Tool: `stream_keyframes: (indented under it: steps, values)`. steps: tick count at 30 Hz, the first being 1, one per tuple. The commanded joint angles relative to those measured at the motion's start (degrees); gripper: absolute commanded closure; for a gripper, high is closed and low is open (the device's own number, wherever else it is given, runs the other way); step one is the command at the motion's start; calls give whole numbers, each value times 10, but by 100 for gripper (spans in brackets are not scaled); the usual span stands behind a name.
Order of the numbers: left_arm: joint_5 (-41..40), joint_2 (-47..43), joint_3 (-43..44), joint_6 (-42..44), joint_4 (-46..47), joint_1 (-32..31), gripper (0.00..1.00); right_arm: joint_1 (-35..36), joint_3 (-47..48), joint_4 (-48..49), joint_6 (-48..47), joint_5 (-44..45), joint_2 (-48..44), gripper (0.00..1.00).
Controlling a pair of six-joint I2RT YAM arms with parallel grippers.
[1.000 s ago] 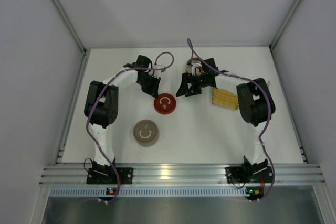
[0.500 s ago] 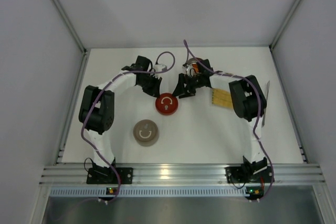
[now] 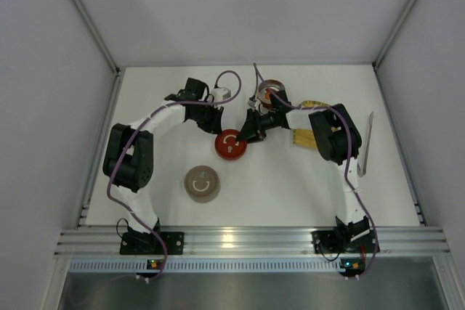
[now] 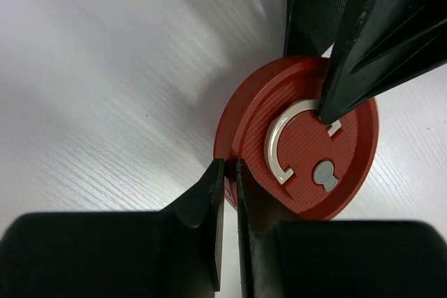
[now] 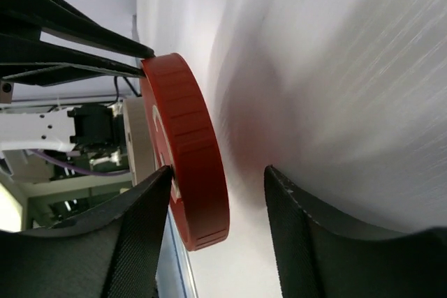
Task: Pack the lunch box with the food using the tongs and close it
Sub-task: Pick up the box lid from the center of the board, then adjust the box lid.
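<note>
The right gripper [image 5: 216,170] is no longer back beside the open tin [image 3: 279,85], its place 1 second earlier. It is now down at the red tin [image 3: 230,144] in the middle of the counter [image 3: 290,194]. Its jaws are narrowing from wide to roughly half open and stand astride the tin's rim. 1 finger is over the lid at the ring pull [image 4: 286,141], the other is beyond the side wall, and they grip nothing yet.

The left gripper [image 4: 227,167] is at the opposite edge of the same tin, as before. Its jaws are all but closed, tips pinched on the rim. That looks like holding the tin up, so the step in hand is probably passing it to the right gripper.

With the right arm swung inward, the tongs [image 3: 365,144] now show in full at the right of the counter, past the yellow mat [image 3: 309,136]. They are untouched and well apart from both grippers. Something orange and white in the open tin is likely the food [image 3: 269,94], though it is too small to tell. The tan tin [image 3: 202,183] sits closed nearer the bases.
</note>
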Motion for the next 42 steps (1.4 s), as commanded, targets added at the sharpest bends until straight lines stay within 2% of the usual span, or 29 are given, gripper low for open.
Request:
stream_keyframes:
  steps: [1, 7, 13, 17, 19, 21, 22, 23, 24, 25, 26, 28, 29, 34, 37, 38, 42]
  values:
    - [24, -42, -8, 2, 38, -2, 100, 12, -18, 111, 57, -54, 4, 48]
    - [24, -59, -23, 3, 53, -2, 100, 6, -45, 203, 129, -83, -5, 65]
    - [20, -70, -34, 1, 60, -2, 100, 0, -77, 232, 156, -104, -39, 80]
    - [24, -68, -31, 3, 55, -1, 100, -1, -96, 240, 157, -109, -63, 100]
    - [56, -66, -19, 13, 38, -1, 97, -1, -108, 240, 150, -105, -79, 100]
    - [90, -73, -6, 37, -8, -1, 81, -1, -110, 226, 133, -106, -94, 100]
    - [122, -80, 2, 45, -23, 0, 59, -3, -108, 210, 101, -105, -101, 100]
    - [138, -88, 7, 52, -53, 0, 54, -3, -106, 186, 74, -101, -108, 100]
    - [155, -105, 12, 75, -73, 0, 51, -3, -92, 105, 38, -97, -126, 100]
    - [177, -116, 22, 89, -93, 0, 43, -4, -81, 50, -46, -90, -134, 100]
    - [229, -126, 24, 105, -112, 0, 3, -4, -69, -10, -90, -73, -143, 100]
    - [250, -172, 21, 138, -147, 0, 2, -4, -42, -134, -160, -52, -172, 100]
    - [254, -192, 19, 147, -153, -1, 2, -5, -39, -156, -201, -33, -184, 100]
    - [241, -332, 0, 252, -180, -6, 2, -5, -59, -205, -259, 46, -291, 100]
    - [215, -363, -11, 317, -218, -18, 3, 20, -57, -237, -380, 177, -382, 100]
    - [207, -369, -12, 335, -223, -18, 5, 27, -63, -234, -397, 253, -432, 100]
    - [132, -436, -69, 366, -177, -19, 11, 79, -114, -211, -482, 438, -542, 100]
